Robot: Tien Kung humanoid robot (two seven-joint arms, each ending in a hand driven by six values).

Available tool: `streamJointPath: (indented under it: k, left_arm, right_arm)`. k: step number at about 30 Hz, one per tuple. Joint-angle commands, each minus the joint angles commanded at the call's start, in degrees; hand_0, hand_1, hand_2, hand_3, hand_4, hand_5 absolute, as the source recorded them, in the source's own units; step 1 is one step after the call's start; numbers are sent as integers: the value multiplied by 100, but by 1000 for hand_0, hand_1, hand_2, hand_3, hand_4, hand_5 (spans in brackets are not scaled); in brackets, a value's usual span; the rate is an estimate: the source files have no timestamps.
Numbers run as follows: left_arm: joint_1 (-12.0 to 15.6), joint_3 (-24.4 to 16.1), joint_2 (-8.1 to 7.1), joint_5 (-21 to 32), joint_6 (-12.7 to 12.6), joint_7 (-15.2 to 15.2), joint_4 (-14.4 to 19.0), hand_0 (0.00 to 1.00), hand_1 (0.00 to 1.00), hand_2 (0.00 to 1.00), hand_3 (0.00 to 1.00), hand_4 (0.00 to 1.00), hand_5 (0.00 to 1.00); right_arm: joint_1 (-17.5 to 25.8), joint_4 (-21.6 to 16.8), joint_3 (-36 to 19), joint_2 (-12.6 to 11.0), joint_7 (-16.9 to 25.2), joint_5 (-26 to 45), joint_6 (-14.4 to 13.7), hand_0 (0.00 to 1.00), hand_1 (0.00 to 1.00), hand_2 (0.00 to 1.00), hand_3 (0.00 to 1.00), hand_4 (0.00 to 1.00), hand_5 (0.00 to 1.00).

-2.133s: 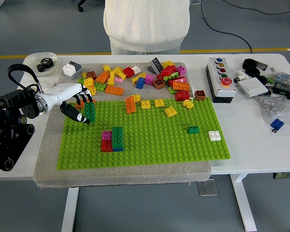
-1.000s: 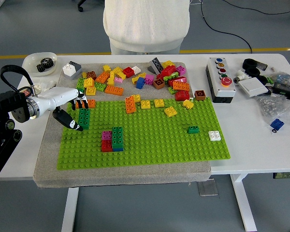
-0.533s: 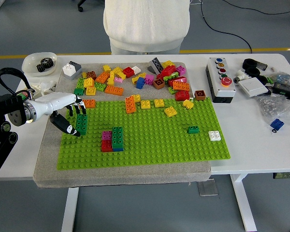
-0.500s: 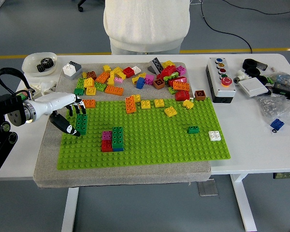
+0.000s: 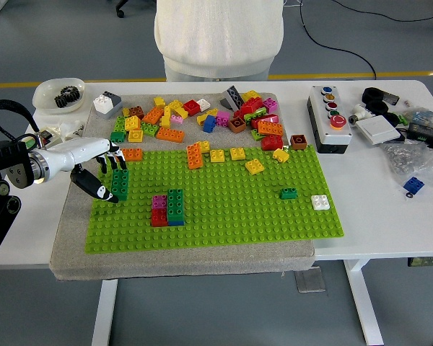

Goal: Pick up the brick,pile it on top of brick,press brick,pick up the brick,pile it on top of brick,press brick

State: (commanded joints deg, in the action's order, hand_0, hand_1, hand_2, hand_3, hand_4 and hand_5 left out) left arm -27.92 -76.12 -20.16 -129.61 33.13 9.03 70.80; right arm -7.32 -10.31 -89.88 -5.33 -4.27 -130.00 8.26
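My left hand (image 5: 105,174) comes in from the left edge and is shut on a dark green brick (image 5: 120,184), holding it at the left end of the green baseplate (image 5: 224,216). A small stack stands on the plate to its right: a green brick on a blue one (image 5: 175,206) beside a pink brick on a red one (image 5: 159,210). A heap of loose coloured bricks (image 5: 202,119) lies along the plate's far edge. The right hand is out of view.
A person in a white sweater (image 5: 218,36) stands at the far side. A bowl with gears (image 5: 58,94) is at the back left. A button box (image 5: 330,119) and clutter (image 5: 404,130) lie on the right. Small green (image 5: 289,193) and white (image 5: 320,202) bricks sit on the plate.
My left hand has drawn back to the left and toward the near side, carrying the dark green brick with it along the plate's left end.
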Motion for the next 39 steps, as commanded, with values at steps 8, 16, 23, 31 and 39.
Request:
streamJointPath:
  k: [8, 16, 23, 31, 39]
  left_arm:
    - [151, -109, 60, 294, 148, -23, 227, 623, 495, 478, 512, 978, 165]
    - [279, -169, 181, 338, 150, -59, 417, 623, 495, 477, 511, 979, 168]
    - [356, -153, 250, 303, 102, -68, 462, 624, 495, 478, 511, 979, 169]
    - [467, -169, 384, 254, 92, -97, 479, 624, 495, 477, 510, 981, 174]
    - [546, -279, 525, 291, 117, -142, 514, 624, 495, 477, 510, 983, 175]
  right_arm:
    - [0, 0, -26, -12, -5, 0, -6, 744, 644, 720, 661, 891, 425]
    - [-8, 0, -21, -8, -7, 0, -3, 745, 645, 720, 662, 891, 425]
    - [-11, 0, -15, -7, -1, 0, -3, 745, 645, 720, 662, 891, 425]
    - [5, 0, -24, -12, 0, 0, -9, 745, 645, 720, 662, 891, 425]
    - [0, 0, -24, -6, 0, 0, -8, 744, 645, 719, 663, 891, 425]
